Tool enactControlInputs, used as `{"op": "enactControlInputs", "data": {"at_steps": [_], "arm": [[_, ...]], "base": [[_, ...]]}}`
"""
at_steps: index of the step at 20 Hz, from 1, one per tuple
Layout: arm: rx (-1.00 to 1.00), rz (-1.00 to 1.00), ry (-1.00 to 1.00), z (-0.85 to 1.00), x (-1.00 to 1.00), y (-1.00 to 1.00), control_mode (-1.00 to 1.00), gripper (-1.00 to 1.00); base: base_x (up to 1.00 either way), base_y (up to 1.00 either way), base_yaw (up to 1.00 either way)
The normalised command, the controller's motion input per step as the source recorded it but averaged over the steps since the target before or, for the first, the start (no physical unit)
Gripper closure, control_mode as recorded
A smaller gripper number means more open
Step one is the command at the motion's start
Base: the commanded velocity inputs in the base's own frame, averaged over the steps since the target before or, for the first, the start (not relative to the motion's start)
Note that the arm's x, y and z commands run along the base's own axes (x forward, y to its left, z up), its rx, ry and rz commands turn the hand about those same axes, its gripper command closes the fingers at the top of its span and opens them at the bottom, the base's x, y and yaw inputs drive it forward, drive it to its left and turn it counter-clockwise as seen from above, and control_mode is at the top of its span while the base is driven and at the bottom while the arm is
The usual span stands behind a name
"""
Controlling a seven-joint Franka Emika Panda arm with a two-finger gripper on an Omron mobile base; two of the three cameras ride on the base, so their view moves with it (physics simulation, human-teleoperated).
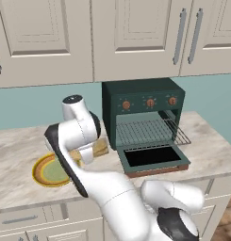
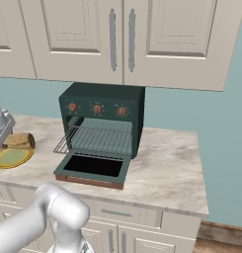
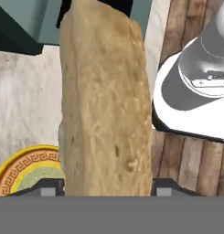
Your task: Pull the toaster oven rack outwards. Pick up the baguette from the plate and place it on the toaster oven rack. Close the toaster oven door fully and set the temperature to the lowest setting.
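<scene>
- Gripper (image 3: 106,189): in the hand view the two dark finger tips are seen at either side of the baguette (image 3: 104,100), one against each long flank — the jaws are closed on the loaf at its width.
- Baguette: the golden-tan, pitted crust is shown running lengthwise up the middle of the hand view, from between the finger tips to the top edge. In the left base view one end of it (image 1: 99,148) is seen projecting from behind the white forearm, beside the lower left corner of the toaster oven (image 1: 143,110); in the right base view it (image 2: 20,141) is seen at the far edge of the plate (image 2: 9,160). Whether it touches the plate cannot be told.
- Plate: its orange-yellow patterned rim (image 3: 22,167) is shown at the lower left of the hand view, below the loaf. In the left base view the plate (image 1: 44,172) lies on the marble counter (image 1: 18,150), partly covered by the arm.
- Toaster oven: the dark green box stands on the counter under the pale wall cabinets (image 1: 126,33), with three orange-brown knobs (image 1: 150,102) across its upper front.
- Toaster oven door (image 1: 153,157): folded down flat in front of the cavity — black glass upward, reddish-brown handle at the near edge.
- Toaster oven rack (image 1: 150,129): the wire grid is drawn partly out of the cavity over the open door, and it is bare.
</scene>
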Motion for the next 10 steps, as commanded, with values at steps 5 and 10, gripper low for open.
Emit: {"op": "enactControlInputs", "data": {"at_steps": [5, 10], "arm": [[0.00, -0.07, -0.38, 0.60, 0.00, -0.63, -1.00, 1.00], [-0.01, -0.06, -0.18, 0.67, -0.03, -0.66, -1.00, 1.00]], "base": [[0.00, 0.00, 0.00], [0.00, 0.00, 0.00]]}}
